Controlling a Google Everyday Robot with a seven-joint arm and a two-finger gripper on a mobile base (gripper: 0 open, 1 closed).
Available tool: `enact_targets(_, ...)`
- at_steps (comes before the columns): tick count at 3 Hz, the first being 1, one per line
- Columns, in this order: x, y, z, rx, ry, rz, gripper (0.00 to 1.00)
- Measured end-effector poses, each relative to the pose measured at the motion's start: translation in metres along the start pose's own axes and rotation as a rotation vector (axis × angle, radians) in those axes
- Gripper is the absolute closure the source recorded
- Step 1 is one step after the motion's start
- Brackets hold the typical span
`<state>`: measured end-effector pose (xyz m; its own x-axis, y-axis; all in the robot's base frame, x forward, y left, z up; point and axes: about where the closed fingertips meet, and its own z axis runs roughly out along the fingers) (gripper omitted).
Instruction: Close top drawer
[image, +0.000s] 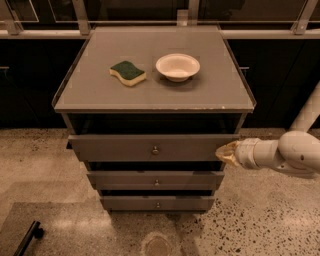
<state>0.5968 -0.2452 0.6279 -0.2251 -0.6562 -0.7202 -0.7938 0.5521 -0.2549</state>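
Note:
The top drawer is a wide grey drawer with a small round metal knob at its centre. It stands pulled out a little from the cabinet, with a dark gap above its front panel. My gripper comes in from the right on a white arm and its yellowish tip touches the right end of the drawer's front panel.
Two narrower grey drawers sit below. On the cabinet top lie a green and yellow sponge and a white bowl. A dark handle lies on the speckled floor at the lower left.

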Motion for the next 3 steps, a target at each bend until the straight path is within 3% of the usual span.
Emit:
enact_targets(1, 0.0055, 0.0145, -0.0422, 0.046, 0.058, 0.004, 0.83)
enact_targets(3, 0.0011, 0.0222, -0.052, 0.047, 0.07, -0.008, 0.35)
